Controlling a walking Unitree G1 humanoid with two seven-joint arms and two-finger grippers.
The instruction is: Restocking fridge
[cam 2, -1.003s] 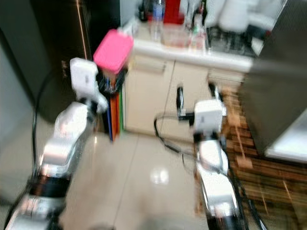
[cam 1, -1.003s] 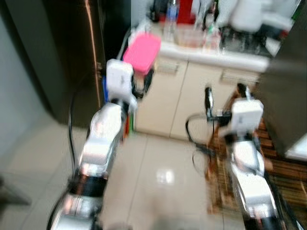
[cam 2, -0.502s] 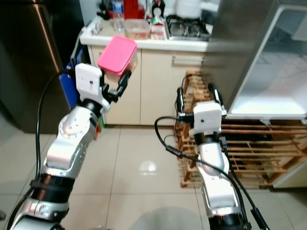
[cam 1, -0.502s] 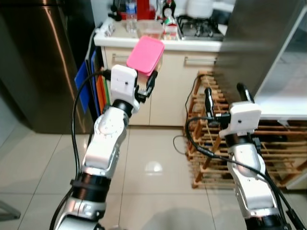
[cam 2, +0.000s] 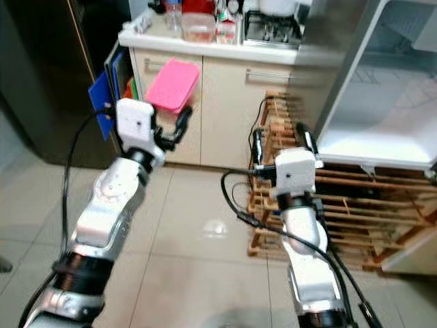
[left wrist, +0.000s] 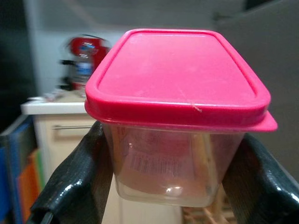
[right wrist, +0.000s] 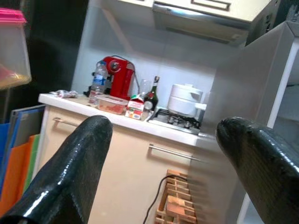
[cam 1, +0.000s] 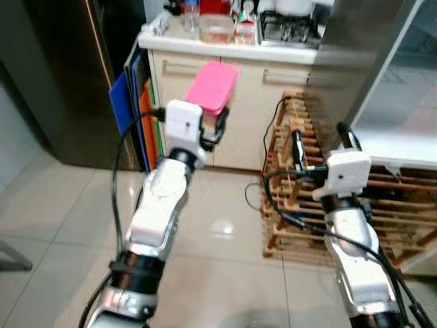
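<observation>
Left eye view: left gripper (cam 1: 210,130) carries a pink-lidded food container (cam 1: 212,85) raised at chest height, likely in transit toward the open fridge (cam 2: 382,137) on the right.
Right eye view: right gripper (cam 2: 280,142) holds nothing, fingers spread.
Left wrist view: fingers (left wrist: 74,184) pinch the container's clear, smooth plastic walls; glossy rounded-rectangle lid.
Right wrist view: countertop (right wrist: 117,119) with red coffee machine (right wrist: 115,74).

Left gripper (left wrist: 168,172) fingers clamped; right gripper (cam 1: 319,145) fingers spread.
</observation>
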